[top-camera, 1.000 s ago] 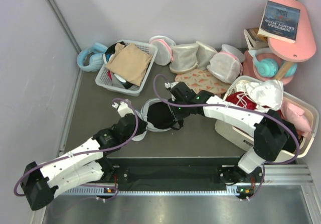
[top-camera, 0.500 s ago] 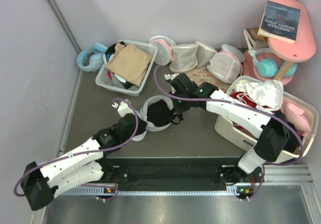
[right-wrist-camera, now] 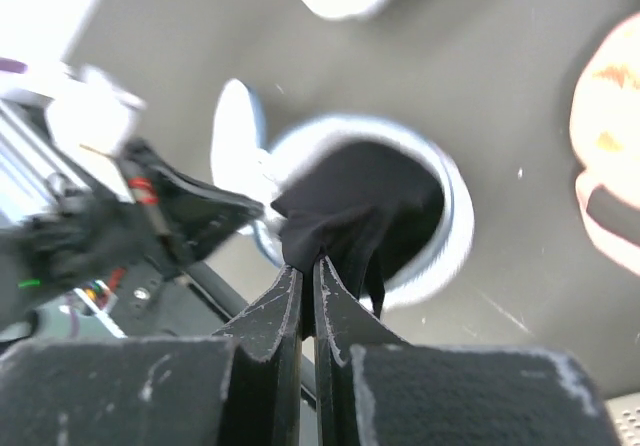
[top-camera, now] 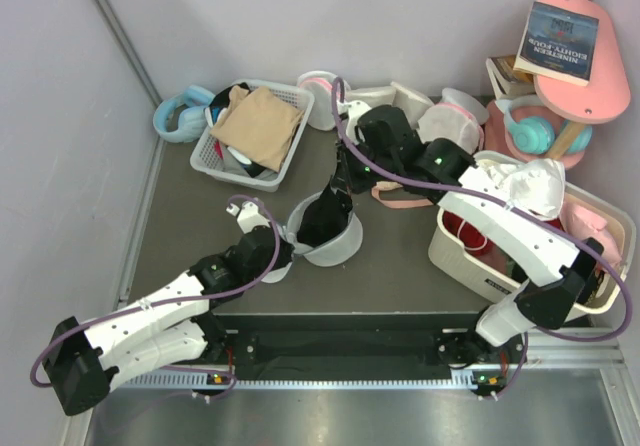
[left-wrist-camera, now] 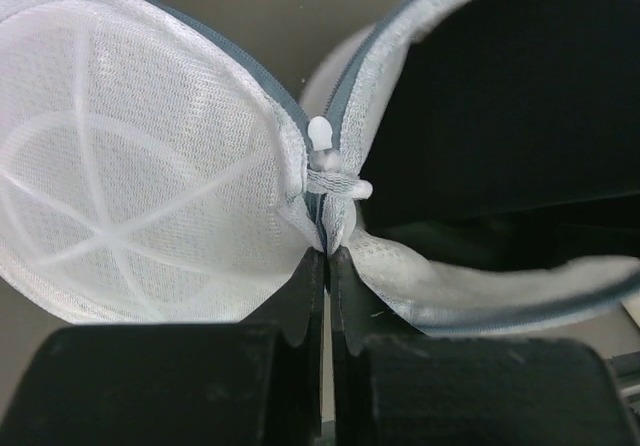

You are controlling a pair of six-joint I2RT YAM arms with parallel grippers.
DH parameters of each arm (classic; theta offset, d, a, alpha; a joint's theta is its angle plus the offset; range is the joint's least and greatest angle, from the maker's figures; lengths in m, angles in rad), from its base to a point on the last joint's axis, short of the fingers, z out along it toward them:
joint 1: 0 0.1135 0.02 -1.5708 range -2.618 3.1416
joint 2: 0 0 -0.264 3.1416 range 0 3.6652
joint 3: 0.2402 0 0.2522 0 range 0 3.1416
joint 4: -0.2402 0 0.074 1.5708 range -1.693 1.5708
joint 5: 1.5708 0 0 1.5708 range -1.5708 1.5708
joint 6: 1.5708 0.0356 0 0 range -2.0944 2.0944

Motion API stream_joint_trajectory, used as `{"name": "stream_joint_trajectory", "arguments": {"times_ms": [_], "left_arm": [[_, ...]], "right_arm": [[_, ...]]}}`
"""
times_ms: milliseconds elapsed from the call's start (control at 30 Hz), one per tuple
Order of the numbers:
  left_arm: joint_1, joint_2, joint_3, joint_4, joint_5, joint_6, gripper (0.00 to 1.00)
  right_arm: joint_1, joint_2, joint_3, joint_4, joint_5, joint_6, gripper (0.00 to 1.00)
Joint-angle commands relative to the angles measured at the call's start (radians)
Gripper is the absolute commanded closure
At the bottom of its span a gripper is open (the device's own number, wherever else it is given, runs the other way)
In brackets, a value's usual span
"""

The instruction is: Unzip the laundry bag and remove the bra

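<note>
The round white mesh laundry bag (top-camera: 335, 248) lies unzipped in the middle of the table, its lid (left-wrist-camera: 130, 196) folded open to the left. My left gripper (top-camera: 282, 248) is shut on the bag's rim by the zipper pull (left-wrist-camera: 320, 136). My right gripper (top-camera: 345, 176) is shut on the black bra (top-camera: 322, 216) and holds it lifted above the bag, its lower part still hanging into the opening. In the right wrist view the bra (right-wrist-camera: 340, 206) hangs from my gripper (right-wrist-camera: 308, 266) over the bag's rim (right-wrist-camera: 450, 236).
A white slatted basket (top-camera: 215, 161) with tan cloth (top-camera: 258, 124) stands at the back left, blue headphones (top-camera: 180, 114) beside it. Several mesh bags (top-camera: 455, 126) line the back. A white bin (top-camera: 470, 266) of laundry is at the right, a pink stand (top-camera: 585, 96) with a book behind it.
My right gripper has risen and moved back, pulling the black bra up out of the bag. The bag has tilted and shifted slightly right. The left gripper kept its hold.
</note>
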Motion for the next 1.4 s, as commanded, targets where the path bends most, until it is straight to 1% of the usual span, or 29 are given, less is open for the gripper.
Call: {"name": "stream_joint_trajectory", "arguments": {"times_ms": [0,100,133,200,300,367,600,700,867,967,1067,1200,1367], "left_arm": [[0.005,-0.007,0.012,0.007,-0.008,0.011,1.0],[0.005,-0.014,0.008,0.005,-0.01,0.007,1.0],[0.005,-0.019,0.006,0.005,-0.01,0.005,1.0],[0.007,-0.021,0.004,0.007,-0.01,0.004,1.0],[0.007,-0.024,0.004,0.007,-0.011,0.002,1.0],[0.007,-0.021,0.004,0.011,-0.01,0.002,1.0],[0.007,-0.019,0.011,0.005,-0.01,0.011,1.0],[0.007,-0.025,0.009,0.005,-0.013,0.013,1.0],[0.008,-0.011,0.017,0.018,-0.011,0.022,1.0],[0.008,0.01,0.032,0.018,-0.01,0.034,1.0],[0.008,0.022,0.038,0.025,-0.007,0.04,1.0],[0.008,0.029,0.034,0.039,0.0,0.04,1.0],[0.01,0.033,0.024,0.058,0.01,0.045,1.0]], "right_arm": [[0.001,-0.07,0.15,0.023,-0.012,-0.004,1.0],[-0.007,-0.092,0.239,0.023,0.022,-0.034,1.0],[-0.013,-0.104,0.28,0.023,0.06,-0.054,1.0],[-0.024,-0.115,0.319,0.026,0.086,-0.074,1.0],[-0.057,-0.139,0.383,0.032,0.115,-0.107,1.0],[-0.103,-0.155,0.419,0.044,0.111,-0.119,1.0],[-0.267,-0.21,0.437,0.063,0.103,-0.137,1.0],[-0.315,-0.241,0.434,0.064,0.1,-0.134,1.0],[-0.335,-0.258,0.408,0.087,0.056,-0.111,1.0],[-0.335,-0.264,0.396,0.09,0.069,-0.104,1.0],[-0.341,-0.271,0.416,0.084,0.143,-0.13,1.0],[-0.369,-0.285,0.468,0.054,0.327,-0.231,1.0],[-0.413,-0.302,0.463,-0.018,0.493,-0.265,1.0]]}}
